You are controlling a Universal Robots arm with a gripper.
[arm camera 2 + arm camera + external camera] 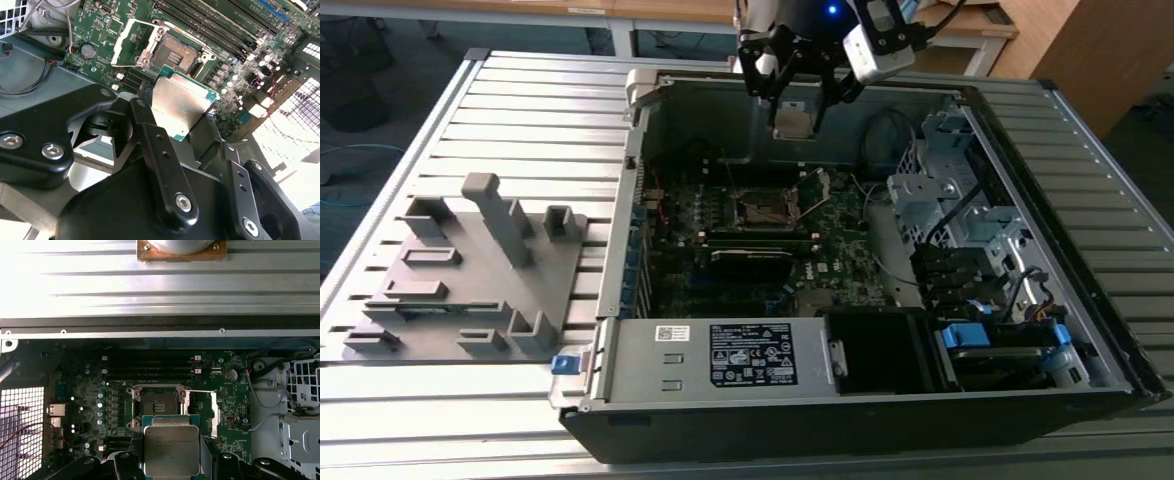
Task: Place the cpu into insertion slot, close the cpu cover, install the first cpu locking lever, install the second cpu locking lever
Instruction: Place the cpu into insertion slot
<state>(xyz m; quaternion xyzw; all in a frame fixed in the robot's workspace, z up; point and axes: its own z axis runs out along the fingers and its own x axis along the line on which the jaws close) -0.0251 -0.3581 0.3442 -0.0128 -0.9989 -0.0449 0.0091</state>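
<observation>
The cpu [182,105] is pinched flat between the gripper [794,112] fingers and held up above the green board [231,395], not touching the insertion slot [159,404]. The slot's left bare, with the cpu cover [215,412] flipped open beside it.

The cpu [171,449] has a dull silver-grey top edged in green. The circuit board [230,405] is green, and the insertion slot [158,405] is dark-centred and silver-rimmed. The fingers [144,97] are black. The counter [520,110] is pale grey, ribbed in stripes.
</observation>
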